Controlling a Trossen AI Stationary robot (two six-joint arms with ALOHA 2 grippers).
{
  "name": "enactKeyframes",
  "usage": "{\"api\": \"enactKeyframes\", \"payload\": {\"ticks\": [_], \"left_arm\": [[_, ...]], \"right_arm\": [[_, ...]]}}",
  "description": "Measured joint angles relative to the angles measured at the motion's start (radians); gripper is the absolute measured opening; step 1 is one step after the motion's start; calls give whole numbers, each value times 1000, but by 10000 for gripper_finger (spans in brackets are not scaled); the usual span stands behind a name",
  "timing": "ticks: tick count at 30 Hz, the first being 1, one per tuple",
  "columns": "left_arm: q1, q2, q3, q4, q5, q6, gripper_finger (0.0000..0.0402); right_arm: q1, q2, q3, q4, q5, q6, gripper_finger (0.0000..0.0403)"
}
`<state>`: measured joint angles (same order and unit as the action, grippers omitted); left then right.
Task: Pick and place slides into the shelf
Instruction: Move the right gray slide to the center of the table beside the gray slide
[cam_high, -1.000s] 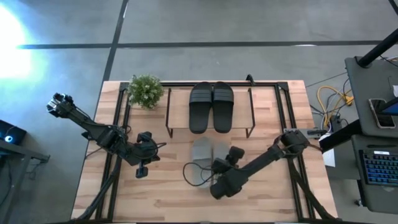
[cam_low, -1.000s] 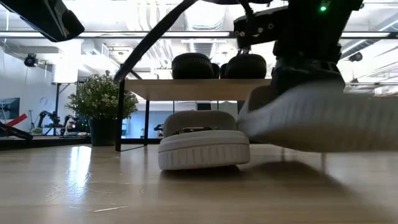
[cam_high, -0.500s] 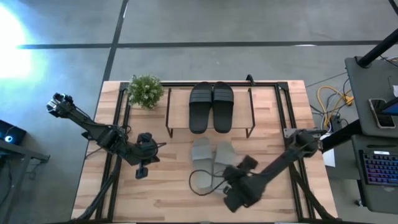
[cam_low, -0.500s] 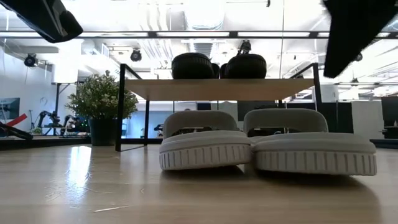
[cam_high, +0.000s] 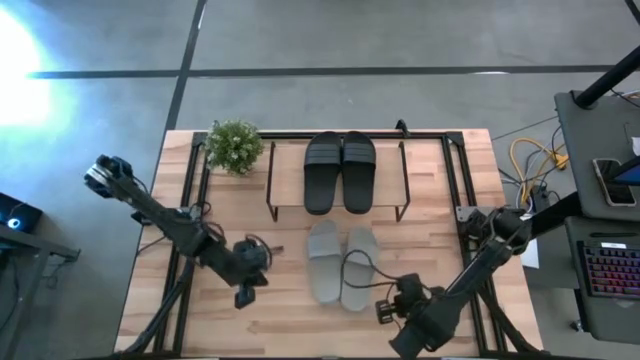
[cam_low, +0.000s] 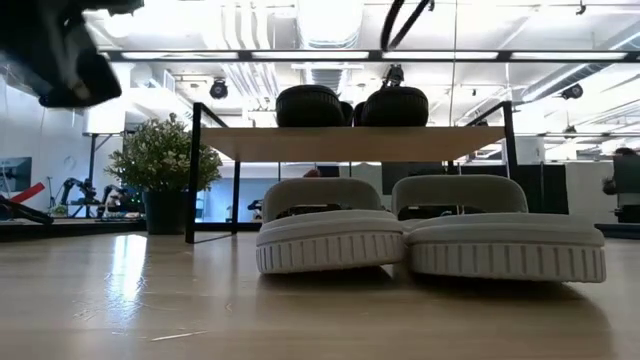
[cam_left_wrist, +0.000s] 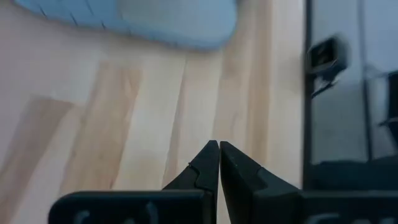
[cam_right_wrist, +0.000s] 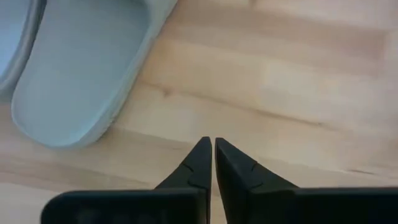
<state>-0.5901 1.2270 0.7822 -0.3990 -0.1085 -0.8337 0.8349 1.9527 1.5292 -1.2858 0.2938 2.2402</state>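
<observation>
Slides in two pairs, one on the shelf and one on the table in front of it.

Black slides (cam_high: 340, 172) lie side by side on the top board of the shelf (cam_high: 286, 184); the pale grey-green slides (cam_high: 343, 264) sit touching each other on the table (cam_high: 430, 190) just before it. The right gripper (cam_high: 385, 310), fingers pressed together and empty, hangs near the grey pair's heel end. The left gripper (cam_high: 244, 297), also closed and empty, hovers beside the pair's other side. A potted plant (cam_high: 234, 146) stands at the shelf's left end.

no readable text, labels, brands or numbers anywhere
</observation>
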Motion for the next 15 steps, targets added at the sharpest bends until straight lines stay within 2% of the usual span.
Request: {"api": "enactKeyframes", "payload": {"ticks": [4,10,15], "left_arm": [[-34,113,-2,29,0,1,0],[-42,245,-1,171,-4,8,0],[-38,302,7,220,-8,33,0]], "right_arm": [[-4,30,-57,96,1,-4,10],[-16,76,-124,115,4,-33,12],[-60,79,-150,127,109,-112,13]]}}
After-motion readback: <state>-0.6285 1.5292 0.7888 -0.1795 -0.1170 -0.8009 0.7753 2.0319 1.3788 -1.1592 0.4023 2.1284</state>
